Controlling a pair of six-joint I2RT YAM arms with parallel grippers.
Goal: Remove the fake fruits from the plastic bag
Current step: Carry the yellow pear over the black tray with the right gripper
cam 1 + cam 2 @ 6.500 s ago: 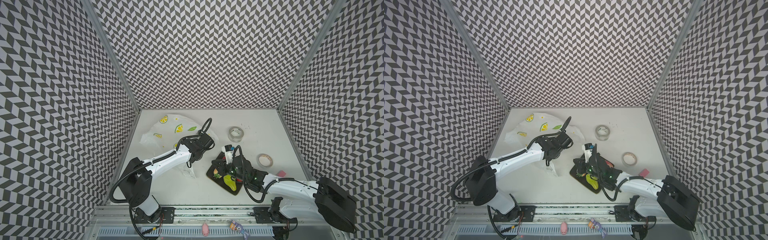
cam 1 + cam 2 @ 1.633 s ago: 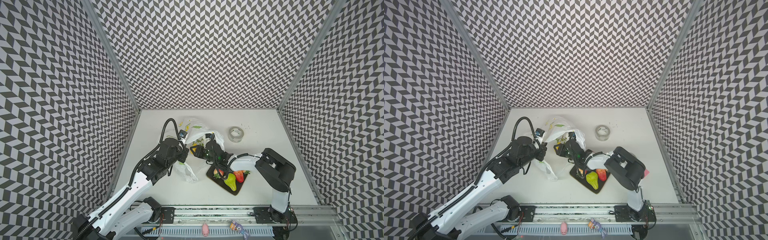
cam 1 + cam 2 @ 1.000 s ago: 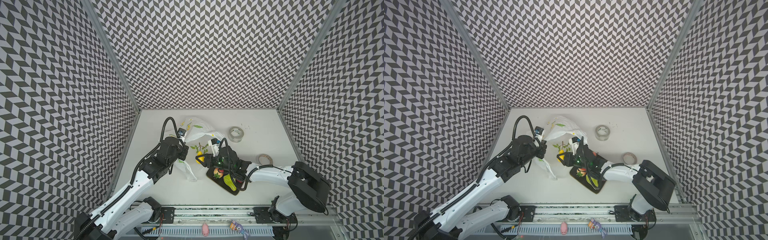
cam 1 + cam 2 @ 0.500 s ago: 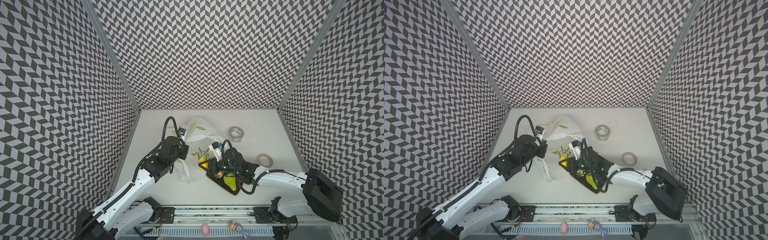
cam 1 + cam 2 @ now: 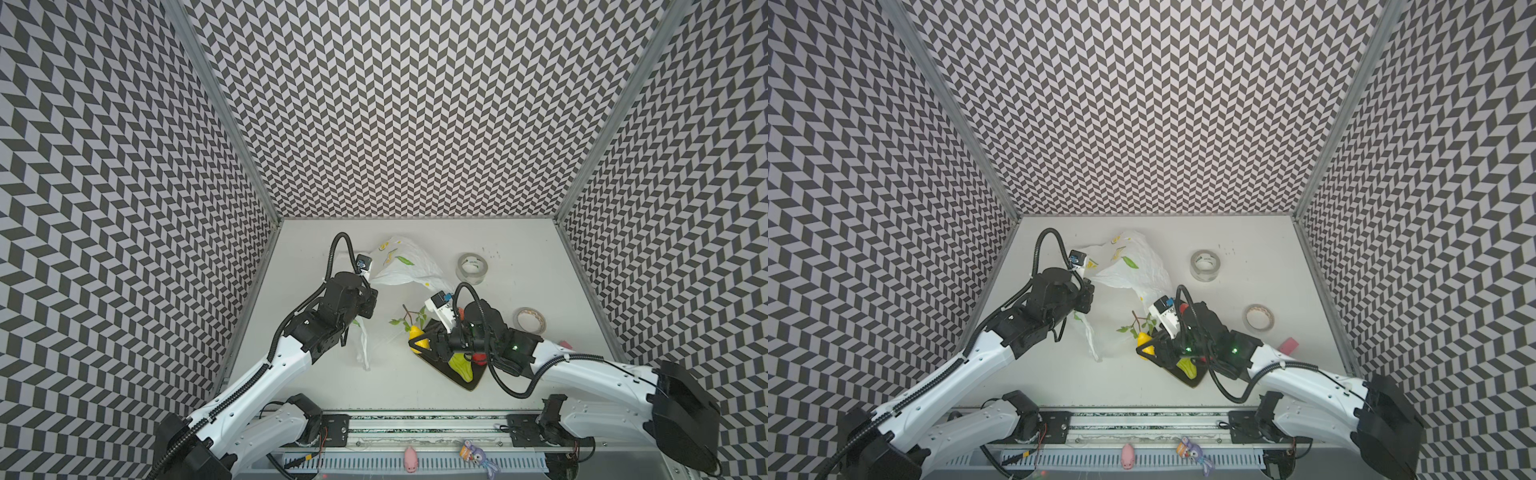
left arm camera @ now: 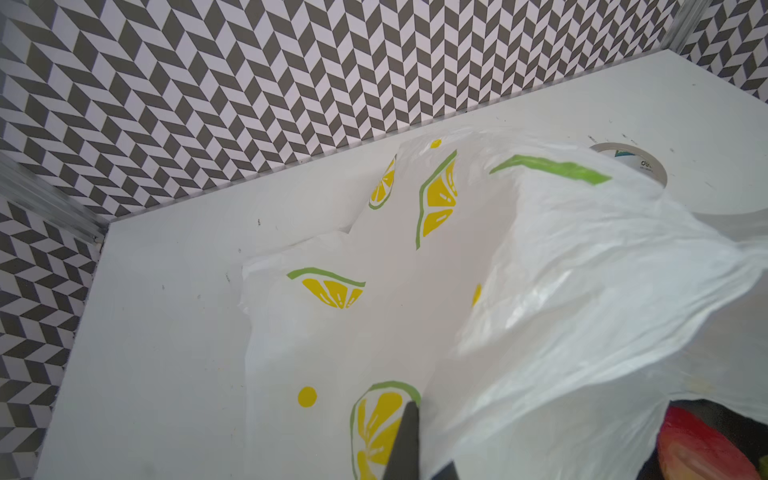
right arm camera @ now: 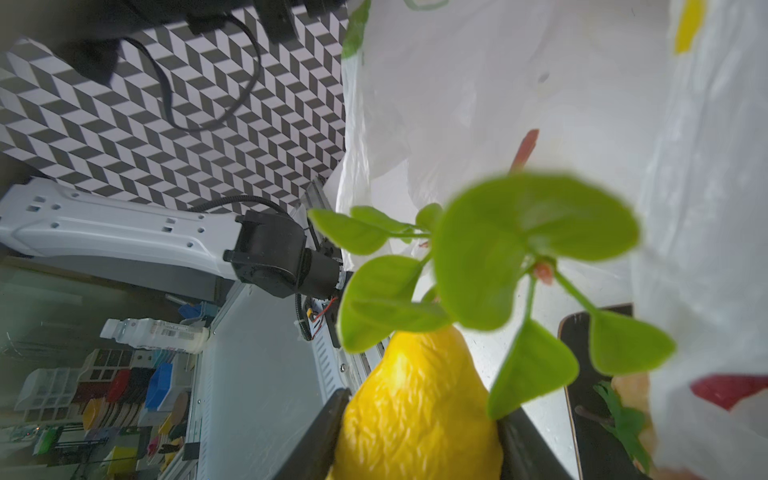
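**Pulling the yellow pear clear of the bag**

The right end effector is clamped on a glossy yellow toy pear with a green leafy sprig, one finger on each flank of the fruit. A moment ago this end effector reached into the bag mouth at mid-frame. It has since drawn back toward the lower centre, so the pear now hangs outside the film, at the left corner of the dark flat tray. I judge this fruit is extracted and only needs setting down. A green toy pear already lies on that tray.

The left end effector stays pinched together on the thin white plastic bag printed with lemon slices. It holds the bag lifted off the white bench, up and left of the pear. Whether fruit remains inside, I cannot tell.
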